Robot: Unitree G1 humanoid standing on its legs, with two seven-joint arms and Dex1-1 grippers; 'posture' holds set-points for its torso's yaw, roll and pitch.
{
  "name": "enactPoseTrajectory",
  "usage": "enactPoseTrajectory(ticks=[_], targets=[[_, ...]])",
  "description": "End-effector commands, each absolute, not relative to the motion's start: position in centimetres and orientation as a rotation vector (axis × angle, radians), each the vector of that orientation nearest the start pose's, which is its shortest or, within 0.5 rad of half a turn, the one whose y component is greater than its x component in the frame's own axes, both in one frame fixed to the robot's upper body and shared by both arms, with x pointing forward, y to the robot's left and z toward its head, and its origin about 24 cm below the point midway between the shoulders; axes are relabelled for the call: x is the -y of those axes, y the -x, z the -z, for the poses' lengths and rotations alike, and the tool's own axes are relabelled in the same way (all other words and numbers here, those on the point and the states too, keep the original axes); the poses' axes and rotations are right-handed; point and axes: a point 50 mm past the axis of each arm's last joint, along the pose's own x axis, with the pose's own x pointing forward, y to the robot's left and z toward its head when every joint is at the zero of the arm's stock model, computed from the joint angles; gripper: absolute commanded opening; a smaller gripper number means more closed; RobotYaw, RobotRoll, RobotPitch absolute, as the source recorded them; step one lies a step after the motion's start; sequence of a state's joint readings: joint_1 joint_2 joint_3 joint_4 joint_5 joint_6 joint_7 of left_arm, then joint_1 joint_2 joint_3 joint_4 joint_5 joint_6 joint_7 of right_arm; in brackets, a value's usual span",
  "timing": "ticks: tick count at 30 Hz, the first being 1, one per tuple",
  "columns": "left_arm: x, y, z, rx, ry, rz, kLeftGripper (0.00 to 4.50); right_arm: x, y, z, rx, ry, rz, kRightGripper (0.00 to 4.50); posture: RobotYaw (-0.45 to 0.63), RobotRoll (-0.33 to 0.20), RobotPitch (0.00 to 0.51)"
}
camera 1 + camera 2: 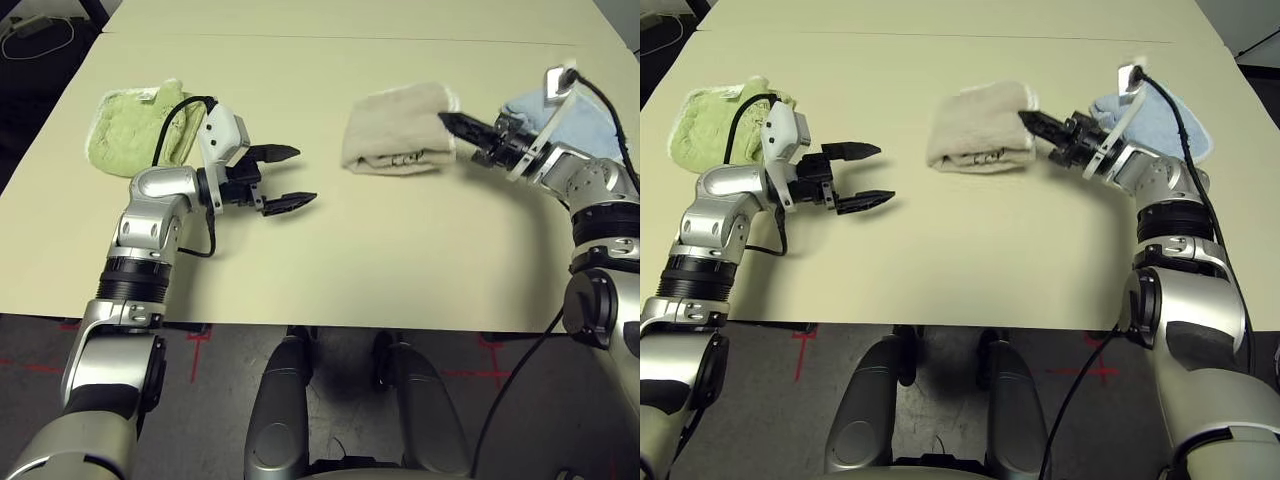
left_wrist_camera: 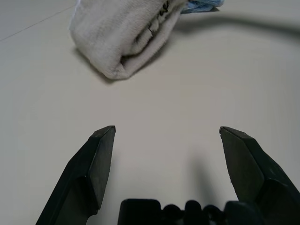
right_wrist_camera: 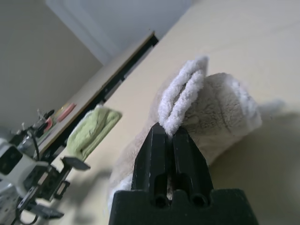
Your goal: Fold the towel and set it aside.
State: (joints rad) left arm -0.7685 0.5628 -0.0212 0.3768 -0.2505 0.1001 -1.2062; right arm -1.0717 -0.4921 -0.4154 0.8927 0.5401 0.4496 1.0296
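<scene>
The towel (image 1: 400,135), beige and folded into a thick bundle, is held up right of centre. My right gripper (image 1: 447,121) is shut on the towel's right edge. In the right wrist view its closed black fingertips (image 3: 169,133) pinch the doubled white-edged layers of the towel (image 3: 215,108). My left gripper (image 1: 295,177) hovers open over bare table well left of the towel, with nothing between its fingers (image 2: 101,159). The left wrist view looks at the towel's folded end (image 2: 122,37), some way ahead of the fingers.
A light green towel (image 1: 140,125) lies crumpled at the far left, behind my left arm. A light blue towel (image 1: 580,125) sits at the far right, under my right wrist. The tan table (image 1: 330,260) ends at a front edge close to my body.
</scene>
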Motion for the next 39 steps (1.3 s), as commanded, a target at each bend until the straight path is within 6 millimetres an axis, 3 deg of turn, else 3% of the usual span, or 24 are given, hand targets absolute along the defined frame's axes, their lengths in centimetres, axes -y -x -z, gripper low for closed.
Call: enactPoseTrajectory(ticks=[1, 13, 25, 30, 39], targets=[[-18.3, -34.2, -18.9, 0.063, -0.409, 1.162, 4.5, 24.7, -38.1, -23.8, 0.315, -0.519, -0.772, 0.03, 0.05, 0.0, 0.25], [-18.0, -34.5, -19.0, 0.062, -0.405, 1.172, 4.5, 29.7, -37.3, -25.1, 0.526, -0.463, -0.445, 0.03, 0.03, 0.0, 0.243], [-18.0, -34.5, -18.9, 0.061, -0.393, 1.168, 4.5, 32.9, -36.4, -24.2, 0.567, -0.458, -0.211, 0.03, 0.01, 0.0, 0.245], [-17.9, -34.5, -19.0, 0.065, -0.39, 1.166, 4.5, 33.5, -36.1, -22.8, 0.516, -0.441, -0.173, 0.03, 0.02, 0.0, 0.249], [-17.4, -34.4, -19.0, 0.067, -0.371, 1.182, 4.5, 35.1, -34.1, -17.9, 0.398, -0.442, -0.09, 0.03, 0.0, 0.0, 0.254]])
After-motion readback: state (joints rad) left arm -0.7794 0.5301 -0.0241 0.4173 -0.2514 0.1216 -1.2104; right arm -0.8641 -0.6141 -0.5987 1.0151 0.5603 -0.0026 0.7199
